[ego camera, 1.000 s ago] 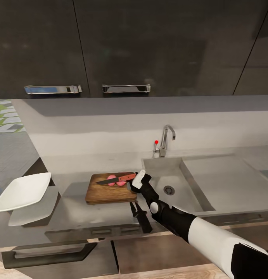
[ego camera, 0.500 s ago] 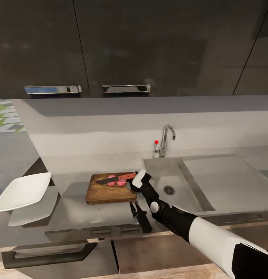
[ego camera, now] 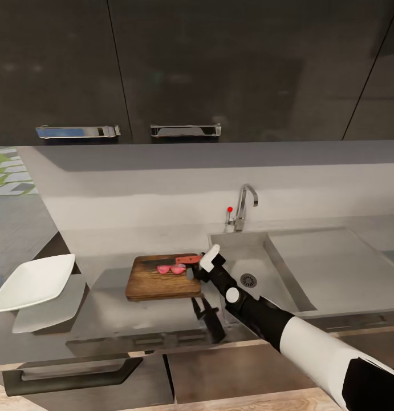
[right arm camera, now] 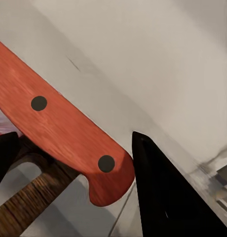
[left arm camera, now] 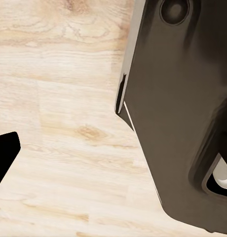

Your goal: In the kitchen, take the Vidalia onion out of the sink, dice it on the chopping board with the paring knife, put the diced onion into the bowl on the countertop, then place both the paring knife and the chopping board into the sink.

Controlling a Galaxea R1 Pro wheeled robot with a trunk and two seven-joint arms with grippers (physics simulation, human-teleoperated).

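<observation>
Change: a second ago the paring knife (ego camera: 187, 260) lay with its dark blade stretched across the chopping board (ego camera: 162, 278) over the onion; now the blade shows behind the onion, with its red handle at the board's far right corner, and the right gripper (ego camera: 203, 267) has lifted slightly and tilted.
Meaning: likely the blade has been turned or raised for another cut; the Vidalia onion (ego camera: 170, 269) looks halved, not diced, so cutting is still in hand.
Right fingers: in the right wrist view the dark fingers (right arm camera: 168, 197) stand on either side of the red handle, seemingly gripping it.
Left fingers: cannot tell; the left wrist view looks at pale wooden floor (left arm camera: 59, 123).
Onion: two pink-red pieces, near the board's far edge, just beside the knife.
Counts: one knife, one board, one white bowl (ego camera: 32, 281) at the countertop's (ego camera: 111, 319) left end, one sink (ego camera: 248, 268) right of the board.
</observation>
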